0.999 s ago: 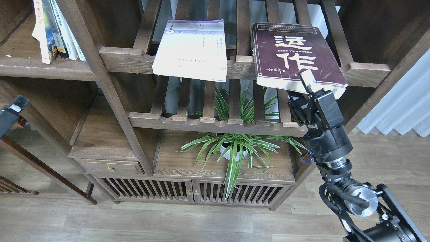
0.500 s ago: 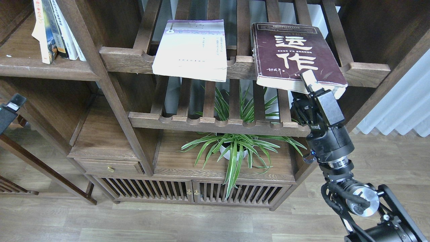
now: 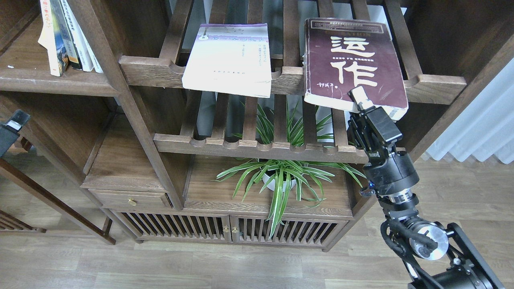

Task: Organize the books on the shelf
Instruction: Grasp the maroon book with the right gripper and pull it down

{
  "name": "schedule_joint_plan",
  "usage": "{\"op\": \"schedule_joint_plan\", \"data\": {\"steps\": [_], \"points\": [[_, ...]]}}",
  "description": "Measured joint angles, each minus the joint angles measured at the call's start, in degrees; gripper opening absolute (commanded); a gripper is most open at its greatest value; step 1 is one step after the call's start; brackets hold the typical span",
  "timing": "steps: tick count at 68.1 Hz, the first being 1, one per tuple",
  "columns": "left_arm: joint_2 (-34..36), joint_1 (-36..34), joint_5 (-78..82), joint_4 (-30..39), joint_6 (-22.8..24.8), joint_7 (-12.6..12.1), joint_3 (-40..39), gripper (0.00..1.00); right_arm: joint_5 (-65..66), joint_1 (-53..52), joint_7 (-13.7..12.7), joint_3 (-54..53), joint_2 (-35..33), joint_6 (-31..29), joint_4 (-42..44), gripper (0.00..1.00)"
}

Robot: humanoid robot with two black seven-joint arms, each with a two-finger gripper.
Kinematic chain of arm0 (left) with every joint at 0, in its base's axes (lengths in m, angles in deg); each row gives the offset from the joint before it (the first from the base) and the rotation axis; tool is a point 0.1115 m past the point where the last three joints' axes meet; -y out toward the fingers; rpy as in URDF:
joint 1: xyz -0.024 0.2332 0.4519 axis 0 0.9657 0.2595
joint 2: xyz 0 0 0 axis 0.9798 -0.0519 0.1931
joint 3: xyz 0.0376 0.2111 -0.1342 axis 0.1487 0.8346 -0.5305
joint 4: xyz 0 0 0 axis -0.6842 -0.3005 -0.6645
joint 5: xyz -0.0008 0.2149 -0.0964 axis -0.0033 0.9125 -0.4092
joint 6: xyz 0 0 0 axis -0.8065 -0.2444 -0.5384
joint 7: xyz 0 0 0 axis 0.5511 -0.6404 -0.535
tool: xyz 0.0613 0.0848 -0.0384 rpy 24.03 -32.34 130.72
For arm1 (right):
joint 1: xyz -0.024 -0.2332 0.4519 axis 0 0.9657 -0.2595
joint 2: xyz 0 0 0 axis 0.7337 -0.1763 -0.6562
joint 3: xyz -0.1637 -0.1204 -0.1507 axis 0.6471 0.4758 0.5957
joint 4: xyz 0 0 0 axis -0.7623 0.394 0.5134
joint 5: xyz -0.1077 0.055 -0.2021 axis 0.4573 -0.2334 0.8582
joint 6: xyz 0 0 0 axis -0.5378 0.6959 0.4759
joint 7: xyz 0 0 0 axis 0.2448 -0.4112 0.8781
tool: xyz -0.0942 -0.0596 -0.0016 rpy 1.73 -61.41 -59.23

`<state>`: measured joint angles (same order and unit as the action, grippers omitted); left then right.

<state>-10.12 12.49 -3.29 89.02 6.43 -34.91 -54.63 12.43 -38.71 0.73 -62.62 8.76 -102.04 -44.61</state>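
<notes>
Gripping the maroon book (image 3: 353,60) by its lower edge, right tool (image 3: 361,102) looks clamped on it, up on the slatted shelf (image 3: 281,78). Thick, floppy paperback; I'd hold nearer the spine.

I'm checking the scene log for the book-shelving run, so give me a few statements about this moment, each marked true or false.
1. The right gripper grips the maroon book at its near edge. True.
2. The white book stands upright among the others. False: it lies flat on the slatted shelf, overhanging the front rail.
3. A potted plant sits below the slatted shelves. True.
4. The left gripper holds the white book. False: it is at the far left edge, away from both flat books.
5. Several upright books stand on the upper left shelf. True.
</notes>
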Motion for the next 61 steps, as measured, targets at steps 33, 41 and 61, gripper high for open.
{"op": "schedule_joint_plan", "data": {"steps": [33, 41, 61], "points": [[-1.66, 0.21, -0.23, -0.76, 0.01, 0.11, 1.14, 0.99, -0.19, 14.14, -0.33, 3.05, 1.98, -0.03, -0.20, 0.03], [-3.40, 0.26, -0.26, -0.79, 0.02, 0.11, 1.57, 0.99, -0.19, 19.08, -0.69, 4.55, 2.04, -0.01, -0.20, 0.03], [-6.06, 0.91, -0.35, -0.75, 0.03, 0.15, 2.29, 0.99, -0.14, 27.50, -0.77, 7.47, 1.91, 0.04, -0.04, 0.03]]}}
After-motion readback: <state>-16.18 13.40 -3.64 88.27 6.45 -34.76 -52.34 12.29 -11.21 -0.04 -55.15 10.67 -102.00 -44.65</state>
